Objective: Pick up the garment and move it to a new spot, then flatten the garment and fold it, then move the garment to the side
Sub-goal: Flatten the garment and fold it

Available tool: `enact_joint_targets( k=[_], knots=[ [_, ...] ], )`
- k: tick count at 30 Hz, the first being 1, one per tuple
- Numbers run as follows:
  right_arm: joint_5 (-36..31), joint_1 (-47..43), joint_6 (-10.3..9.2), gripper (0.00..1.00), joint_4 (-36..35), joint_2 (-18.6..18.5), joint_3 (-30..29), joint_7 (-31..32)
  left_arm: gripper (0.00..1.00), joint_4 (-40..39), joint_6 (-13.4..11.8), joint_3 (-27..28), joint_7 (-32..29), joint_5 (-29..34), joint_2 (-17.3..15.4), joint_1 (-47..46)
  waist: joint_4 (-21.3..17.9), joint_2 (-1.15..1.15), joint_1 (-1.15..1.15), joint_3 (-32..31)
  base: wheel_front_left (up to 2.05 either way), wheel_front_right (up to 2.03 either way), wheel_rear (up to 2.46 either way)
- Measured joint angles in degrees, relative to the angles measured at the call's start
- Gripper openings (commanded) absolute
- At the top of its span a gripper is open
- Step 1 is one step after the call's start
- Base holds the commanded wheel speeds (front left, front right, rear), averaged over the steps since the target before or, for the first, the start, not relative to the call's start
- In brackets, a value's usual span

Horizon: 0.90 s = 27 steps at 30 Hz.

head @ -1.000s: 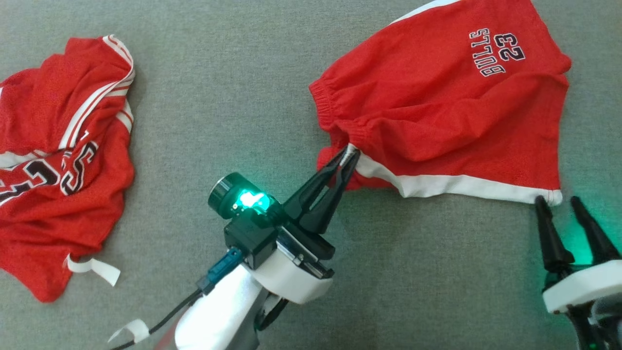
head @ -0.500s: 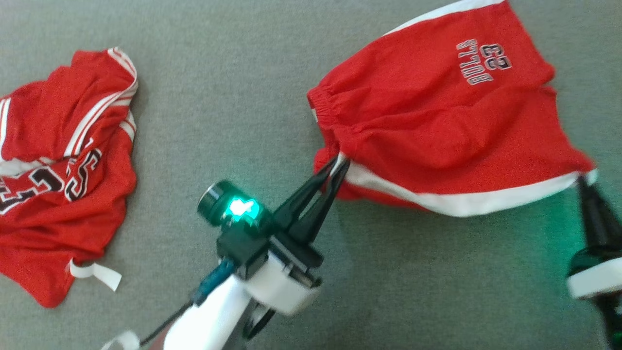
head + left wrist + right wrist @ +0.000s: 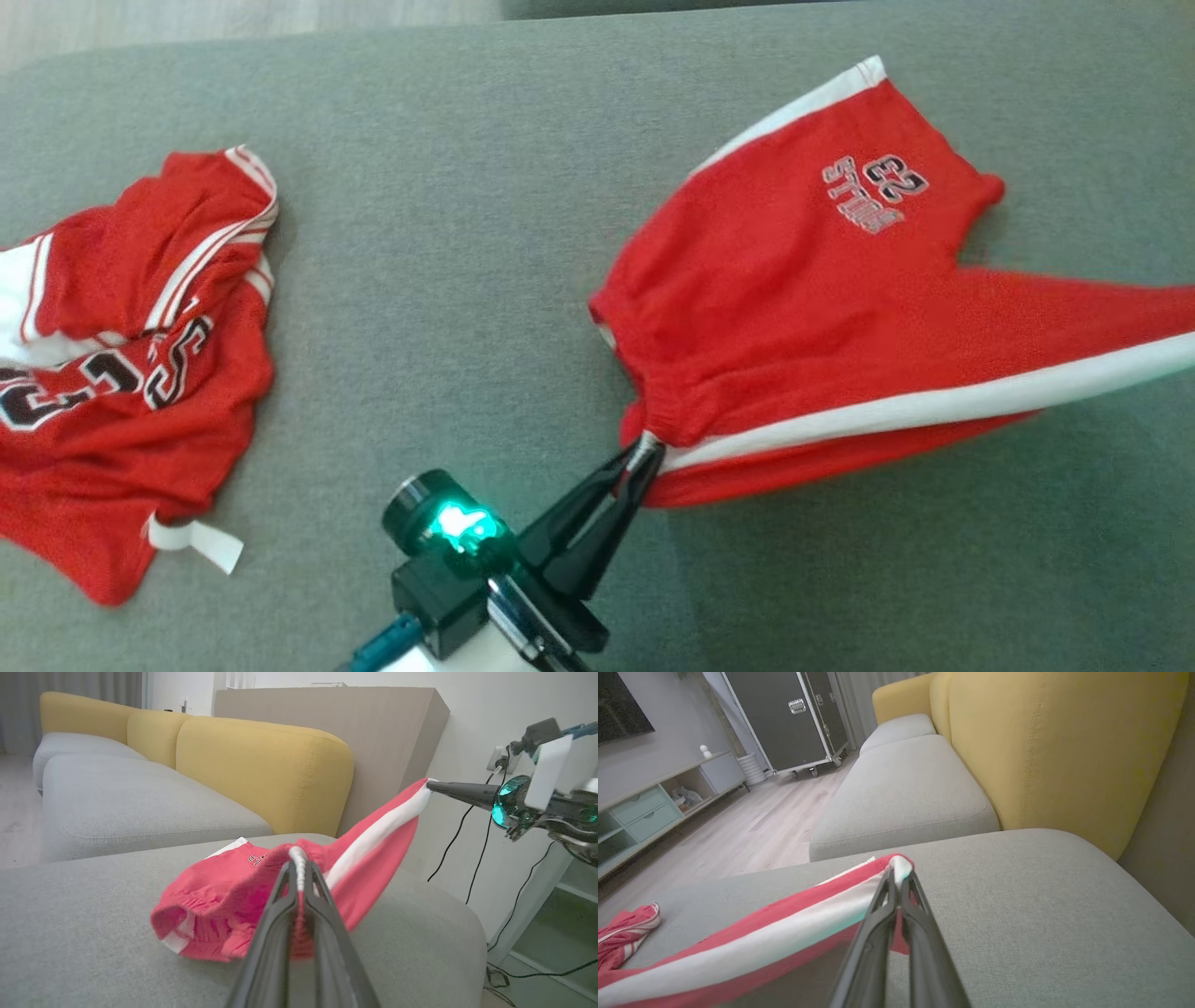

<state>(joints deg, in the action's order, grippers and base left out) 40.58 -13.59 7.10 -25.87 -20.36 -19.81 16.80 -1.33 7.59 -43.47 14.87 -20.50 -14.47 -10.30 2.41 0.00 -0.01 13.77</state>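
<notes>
The garment [image 3: 822, 299] is a pair of red shorts with a white side stripe and a "BULLS 23" print, lying on the grey cushion [image 3: 467, 233]. My left gripper [image 3: 644, 450] is shut on the waistband end of the white stripe, seen close up in the left wrist view [image 3: 299, 868]. My right gripper [image 3: 899, 873] is shut on the white hem corner at the other end of that stripe. Its dark tip [image 3: 432, 785] holds that corner lifted above the cushion. The striped edge of the shorts [image 3: 738, 947] is stretched taut between the two grippers.
A crumpled red jersey [image 3: 121, 373] with white trim lies at the cushion's left side. Yellow sofa backs [image 3: 261, 765] and grey seats [image 3: 901, 793] stand beyond. Cables [image 3: 467, 826] hang by the wall to the right, past the cushion's edge.
The right gripper has shut on the hem corner and pulled it up and to the right, out of the head view. The stripe is now taut. The head camera has shifted.
</notes>
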Motion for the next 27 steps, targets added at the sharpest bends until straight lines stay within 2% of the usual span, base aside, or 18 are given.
enact_joint_targets(
  k=[4, 11, 14, 17, 24, 26, 27],
  knots=[
    [0.2, 3.5, 0.00, 0.00, 3.1, -0.3, 0.6, 3.5, 0.00, 1.9, 0.0, -2.5, 0.0, -2.7, 0.8, -2.1, 1.2, 0.00, 0.01, 1.1, 0.00, 0.00, 0.00],
    [-1.4, 18.1, 0.00, 0.00, 14.6, -3.4, 5.3, 7.5, 0.00, 10.2, 0.0, -4.6, 0.0, -11.1, 6.3, -12.8, 4.5, 0.00, 0.02, 4.6, 0.00, 0.00, 0.00],
    [-2.0, 22.9, 0.00, 0.00, 18.2, -4.6, 8.2, 8.5, 0.00, 13.2, 0.0, -4.3, 0.0, -13.4, 7.4, -15.2, 6.0, -0.01, 0.02, 6.1, 0.00, 0.00, 0.00],
    [-2.3, 27.4, 0.00, 0.00, 21.8, -5.9, 10.7, 9.6, 0.00, 15.6, 0.0, -2.8, 0.0, -13.7, 8.3, -16.6, 7.1, -0.01, 0.02, 7.5, 0.00, 0.00, 0.00],
    [-3.8, 41.9, 0.00, 0.00, 31.5, -6.1, 17.4, 9.9, 0.00, 19.9, 0.0, 0.3, 0.0, -13.7, 10.7, -21.2, 8.1, -0.01, 0.02, 10.6, 0.00, 0.00, 0.00],
    [-4.4, 45.3, 0.00, 0.00, 34.7, -6.2, 18.9, 9.4, 0.28, 21.0, 0.0, 0.4, 0.0, -13.9, 11.2, -22.6, 8.3, -0.01, 0.02, 11.3, 0.00, 0.00, 0.00],
    [-4.6, 46.8, 0.00, 0.00, 36.3, -6.2, 19.7, 8.9, 0.35, 21.6, 0.0, 0.4, 0.0, -14.3, 11.4, -23.1, 8.4, -0.01, 0.02, 11.7, 0.00, 0.00, 0.00]
  ],
)
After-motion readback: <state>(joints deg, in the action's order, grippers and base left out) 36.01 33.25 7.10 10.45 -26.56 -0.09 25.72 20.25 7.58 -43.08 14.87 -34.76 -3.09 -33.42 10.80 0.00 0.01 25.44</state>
